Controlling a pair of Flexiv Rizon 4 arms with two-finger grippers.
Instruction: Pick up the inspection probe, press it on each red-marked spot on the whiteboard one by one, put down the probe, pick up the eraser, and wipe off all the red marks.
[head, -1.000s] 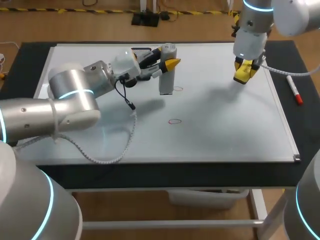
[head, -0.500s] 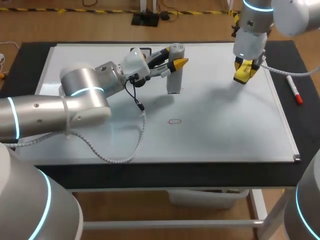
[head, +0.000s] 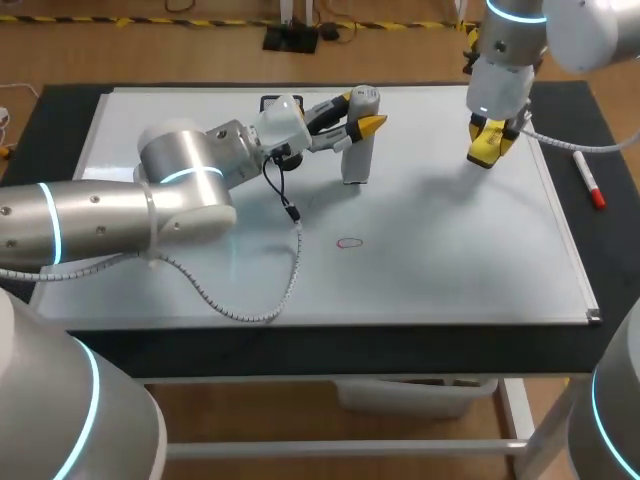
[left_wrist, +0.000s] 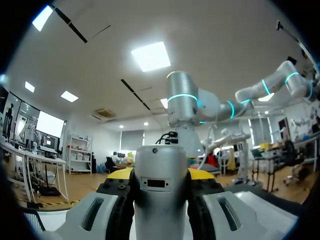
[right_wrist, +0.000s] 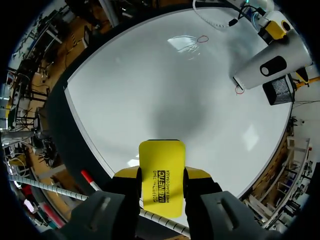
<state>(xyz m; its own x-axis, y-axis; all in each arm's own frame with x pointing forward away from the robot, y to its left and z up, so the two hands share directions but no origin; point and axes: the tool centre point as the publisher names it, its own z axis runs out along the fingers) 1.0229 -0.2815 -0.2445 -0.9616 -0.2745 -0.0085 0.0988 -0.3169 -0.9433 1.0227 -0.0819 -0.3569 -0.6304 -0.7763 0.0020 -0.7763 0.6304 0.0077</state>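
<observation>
Your left tool (head: 360, 112) clamps upright silver cylindrical probe (head: 358, 160), base on white whiteboard (head: 450, 260) far middle, your right tool (head: 491, 140) grips yellow block eraser (right_wrist: 161, 170) over far right, small red ring (head: 349, 242) mid-board.

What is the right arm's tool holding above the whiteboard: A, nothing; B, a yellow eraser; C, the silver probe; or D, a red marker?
B: in the right wrist view the right tool is shut on the yellow eraser, which sticks out between its fingers.
</observation>
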